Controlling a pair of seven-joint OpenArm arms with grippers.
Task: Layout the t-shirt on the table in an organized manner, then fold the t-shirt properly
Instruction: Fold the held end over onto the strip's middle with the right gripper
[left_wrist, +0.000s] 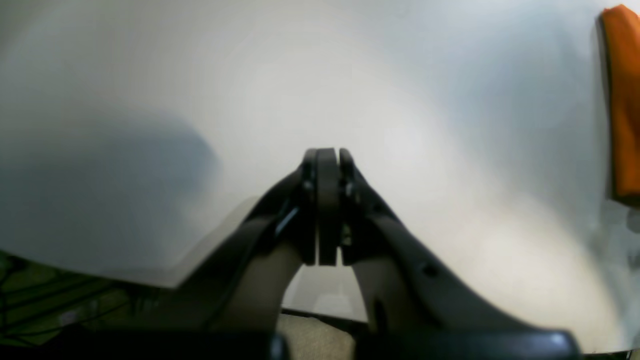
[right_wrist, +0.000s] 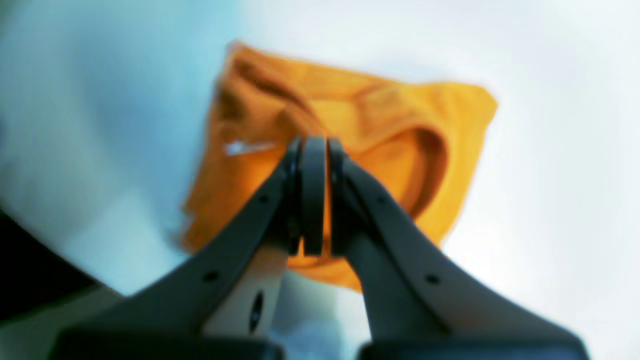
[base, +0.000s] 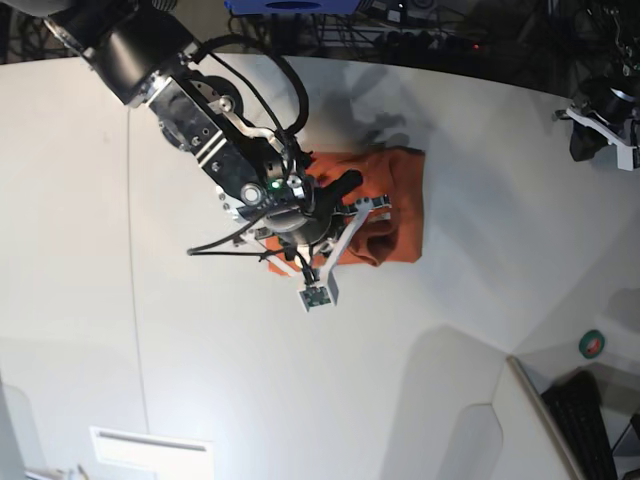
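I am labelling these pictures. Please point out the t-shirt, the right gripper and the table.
t-shirt (base: 398, 205), base view, its right part.
right gripper (right_wrist: 314, 150), right wrist view, between the shut fingertips.
table (base: 100, 300), base view, bare white top.

shirt (base: 395, 205): lies bunched on the table (base: 150, 350), near the middle of the base view, toward the far side
right arm (base: 200, 110): reaches in from the base view's upper left, over the shirt's left part
right gripper (right_wrist: 314, 197): above the shirt, the collar opening just to its right in the wrist view
left gripper (left_wrist: 327, 200): over bare table, well apart from the shirt, which shows only at that wrist view's right edge
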